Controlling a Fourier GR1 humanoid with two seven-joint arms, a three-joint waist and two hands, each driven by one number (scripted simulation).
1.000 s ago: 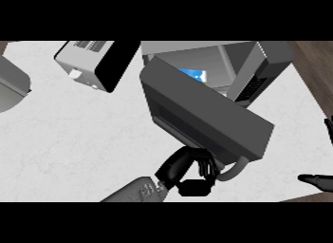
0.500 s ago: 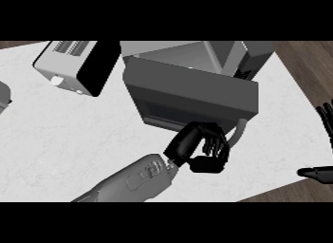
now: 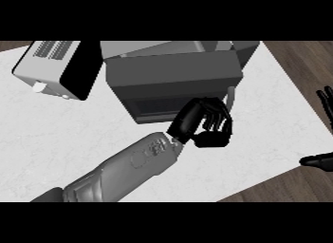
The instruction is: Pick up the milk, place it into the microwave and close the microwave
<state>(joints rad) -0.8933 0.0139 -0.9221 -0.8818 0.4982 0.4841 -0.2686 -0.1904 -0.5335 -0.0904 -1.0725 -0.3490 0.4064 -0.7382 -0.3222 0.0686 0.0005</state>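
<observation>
Left hand [image 3: 205,124]: located at centre frame, at the end of a grey forearm rising from the lower left. The fingers are curled against the front of the microwave door [image 3: 174,97], beside the pale vertical handle [image 3: 230,97] at the door's right edge. Whether the fingers enclose the handle or only press the door panel cannot be determined; the hand covers the contact area.

Right hand [image 3: 331,118]: located at the right edge of the frame, over the wooden floor. It is released, fingers straight and pointing up, thumb extended sideways below. It holds nothing and is partly cut off by the frame edge.

Microwave [image 3: 176,76]: a dark grey box at upper centre on the white counter [image 3: 50,137]. The door is still partly open, showing a dark window panel.

Milk: not visible anywhere in the frame. Its position cannot be confirmed; the door hides most of the microwave interior.

Toaster [image 3: 57,69]: upper left of the frame, tilted, apart from the microwave.
</observation>
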